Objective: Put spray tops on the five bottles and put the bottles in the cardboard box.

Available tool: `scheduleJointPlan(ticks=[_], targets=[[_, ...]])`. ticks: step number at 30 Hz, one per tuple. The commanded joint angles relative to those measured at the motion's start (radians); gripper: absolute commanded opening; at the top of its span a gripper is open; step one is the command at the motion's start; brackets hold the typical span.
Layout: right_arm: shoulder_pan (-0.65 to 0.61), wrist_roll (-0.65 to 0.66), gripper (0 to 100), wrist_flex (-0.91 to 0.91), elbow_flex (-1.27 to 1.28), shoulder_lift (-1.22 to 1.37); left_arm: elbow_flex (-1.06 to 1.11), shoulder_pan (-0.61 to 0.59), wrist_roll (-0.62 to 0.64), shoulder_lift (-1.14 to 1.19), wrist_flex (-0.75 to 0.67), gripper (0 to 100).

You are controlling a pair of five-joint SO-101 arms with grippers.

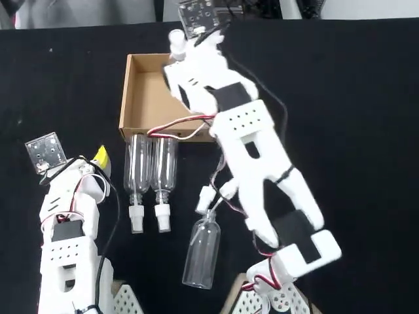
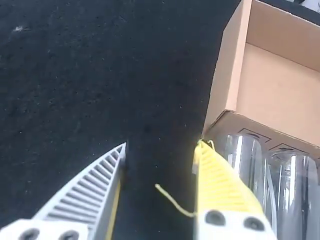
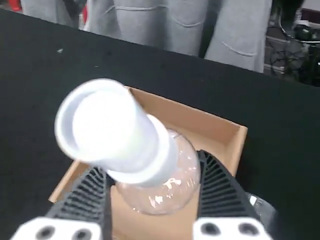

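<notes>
While the right gripper (image 3: 152, 169) is clamped on a capped bottle (image 3: 132, 155) above the cardboard box (image 1: 145, 98), the left gripper (image 2: 161, 146) hangs with its fingers apart.
It sits low over the black bench (image 1: 340, 98) by the box's near corner. A second bottle (image 1: 137, 167) and third bottle (image 1: 163, 163) lie side by side just before the box, tops on; a fourth bottle (image 1: 201, 252) lies nearer the arm bases.
</notes>
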Motion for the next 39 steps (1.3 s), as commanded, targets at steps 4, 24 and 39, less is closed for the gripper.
scheduleJointPlan(ticks=[4, 24, 39], targets=[[-0.058, -0.008, 8.2, -0.006, -0.183, 0.059, -0.012, -0.001, 0.000, -0.014, 0.006, 21], [-0.072, -0.008, 8.2, -0.026, -0.582, 0.458, -0.012, 0.024, 0.000, -0.012, 0.005, 21], [-0.107, -0.008, 8.2, -0.018, -0.855, 0.665, -0.012, -0.021, 0.000, -0.012, 0.002, 21]])
